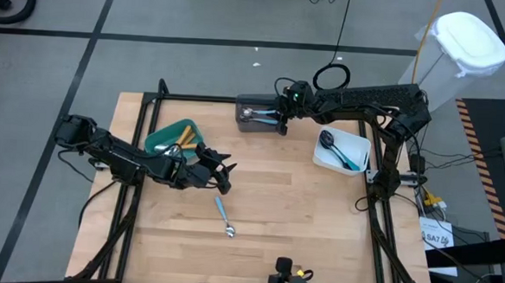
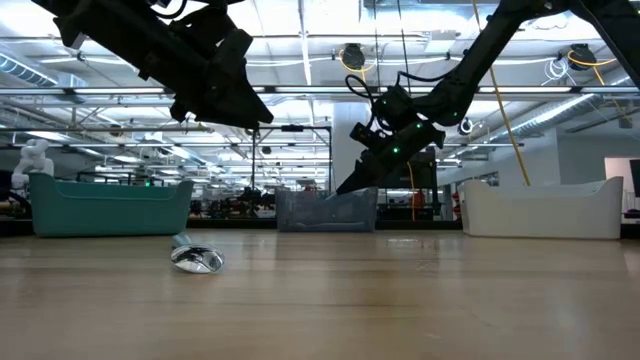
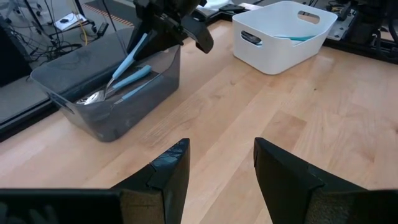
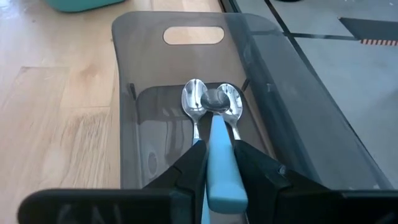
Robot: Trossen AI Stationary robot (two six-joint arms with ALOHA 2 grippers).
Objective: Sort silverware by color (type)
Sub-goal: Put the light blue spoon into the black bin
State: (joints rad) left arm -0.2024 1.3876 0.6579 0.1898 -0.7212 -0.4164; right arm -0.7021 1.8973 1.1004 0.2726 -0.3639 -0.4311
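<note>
Blue-handled spoon [image 4: 219,168] is gripped in your right hand [image 4: 217,163] over the grey bin [image 4: 134,43]; your left hand [image 3: 217,168] hangs open and empty above the tabletop [image 3: 323,112].

Teal bin [image 1: 168,138], grey bin [image 1: 255,121], white bin [image 1: 342,152] on wooden table [image 1: 300,222]; white lidded container [image 1: 462,50] on floor.

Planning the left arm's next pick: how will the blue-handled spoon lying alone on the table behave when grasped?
The spoon lies flat on the bare wooden table, so its thin handle probably gives little to pinch. It looks rigid and light. Its polished bowl may slip or pivot if pushed; gripping the blue handle seems safer.
</note>
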